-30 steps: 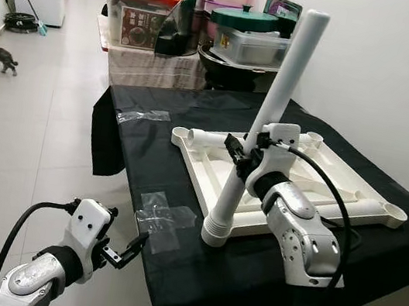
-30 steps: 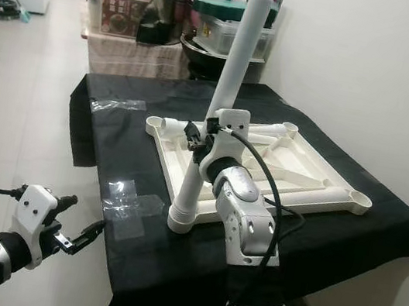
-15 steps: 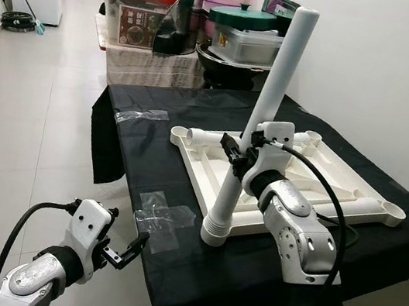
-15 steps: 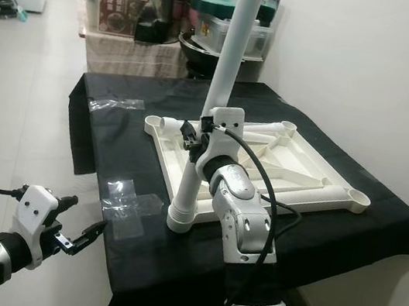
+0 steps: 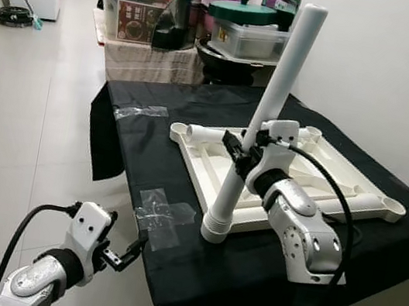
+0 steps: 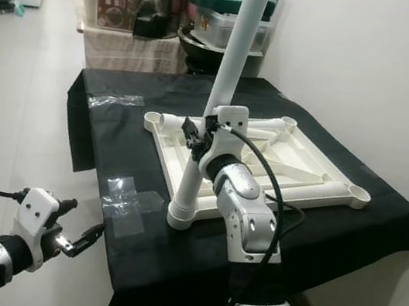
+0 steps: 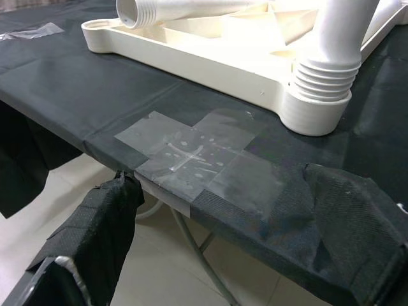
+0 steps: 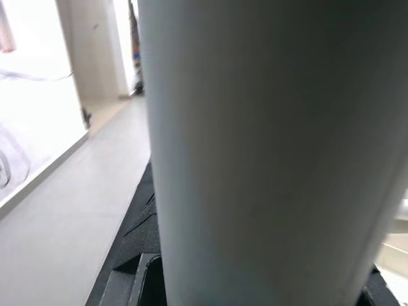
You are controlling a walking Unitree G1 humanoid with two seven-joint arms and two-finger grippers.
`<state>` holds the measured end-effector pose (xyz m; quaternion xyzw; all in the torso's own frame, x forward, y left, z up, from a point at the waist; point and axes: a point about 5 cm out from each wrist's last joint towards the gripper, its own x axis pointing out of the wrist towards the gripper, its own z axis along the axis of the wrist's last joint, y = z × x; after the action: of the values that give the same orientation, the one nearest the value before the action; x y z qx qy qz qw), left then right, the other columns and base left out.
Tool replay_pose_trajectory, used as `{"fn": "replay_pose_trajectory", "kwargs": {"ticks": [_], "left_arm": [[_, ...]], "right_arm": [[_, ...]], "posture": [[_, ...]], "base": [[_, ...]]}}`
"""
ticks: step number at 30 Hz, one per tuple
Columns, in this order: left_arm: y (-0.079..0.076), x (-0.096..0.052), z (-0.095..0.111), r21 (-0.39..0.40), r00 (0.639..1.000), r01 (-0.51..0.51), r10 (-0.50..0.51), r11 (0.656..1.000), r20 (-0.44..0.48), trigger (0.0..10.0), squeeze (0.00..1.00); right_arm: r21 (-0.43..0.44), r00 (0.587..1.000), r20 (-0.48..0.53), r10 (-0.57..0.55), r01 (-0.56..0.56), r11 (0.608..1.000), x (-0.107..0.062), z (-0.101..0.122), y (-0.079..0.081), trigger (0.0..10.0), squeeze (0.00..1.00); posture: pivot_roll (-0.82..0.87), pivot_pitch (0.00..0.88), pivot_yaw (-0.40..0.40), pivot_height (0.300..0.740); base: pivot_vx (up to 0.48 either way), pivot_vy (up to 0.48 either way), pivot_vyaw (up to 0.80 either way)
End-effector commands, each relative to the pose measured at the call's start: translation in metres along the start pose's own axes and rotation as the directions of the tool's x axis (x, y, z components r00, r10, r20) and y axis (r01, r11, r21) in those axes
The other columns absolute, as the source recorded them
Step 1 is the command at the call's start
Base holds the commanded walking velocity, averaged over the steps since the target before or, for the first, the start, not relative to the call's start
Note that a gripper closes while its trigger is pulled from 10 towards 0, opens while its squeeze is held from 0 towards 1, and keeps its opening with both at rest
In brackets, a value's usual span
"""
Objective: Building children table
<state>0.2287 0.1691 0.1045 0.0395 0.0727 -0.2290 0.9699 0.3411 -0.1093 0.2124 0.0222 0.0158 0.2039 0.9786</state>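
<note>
Right jaws — clamped round table leg [image 5: 260, 123]

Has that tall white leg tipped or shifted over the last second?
No. The leg stays in the tabletop corner socket, leaning the same way, right gripper around it.

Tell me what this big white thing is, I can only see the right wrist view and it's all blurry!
Observer: It's a white table leg, held by the right pincer partway up.
Operator: Is it standing up?
Observer: Nearly; it leans a little, its ribbed bottom end in the near corner socket of the upside-down white tabletop.
Operator: Where's the other leg?
Observer: One lies flat inside the tabletop frame, at its far left corner.
Operator: What's the other arm doing?
Observer: The left pincer hangs open, low, beside the black-clothed table's edge.
</note>
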Motion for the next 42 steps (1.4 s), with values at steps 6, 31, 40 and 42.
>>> {"fn": "replay_pose_trajectory", "kwargs": {"ticks": [6,31,40,42], "left_arm": [[-0.003,0.004,0.0,0.017,1.0,0.011,-0.011,1.0,0.004,10.0,0.0],[-0.001,0.004,-0.003,0.023,1.0,0.006,-0.006,1.0,-0.004,10.0,0.0],[0.001,0.004,-0.003,0.027,1.0,0.004,-0.004,1.0,-0.005,10.0,0.0],[0.001,0.005,-0.003,0.027,1.0,0.004,-0.004,1.0,-0.005,10.0,0.0]], "right_arm": [[-0.004,0.983,-0.183,0.005,-0.006,1.0,0.003,-0.028,-0.008,0.0,0.0],[0.088,0.999,-0.048,0.006,-0.002,0.996,-0.005,-0.011,0.003,0.0,0.0],[0.088,1.0,-0.014,0.018,-0.017,0.996,-0.019,-0.017,0.008,0.0,0.0],[0.078,0.999,-0.017,0.027,-0.026,0.997,-0.02,-0.018,0.009,0.0,0.0]], "posture": [[0.0,0.0,-0.062,0.74],[0.0,0.0,-0.052,0.74],[-0.01,0.0,-0.043,0.74],[-0.01,0.0,-0.043,0.74]], "base": [[0.0,0.0,0.0],[0.0,0.0,0.0],[0.0,0.0,0.0],[0.0,0.0,0.0]]}}
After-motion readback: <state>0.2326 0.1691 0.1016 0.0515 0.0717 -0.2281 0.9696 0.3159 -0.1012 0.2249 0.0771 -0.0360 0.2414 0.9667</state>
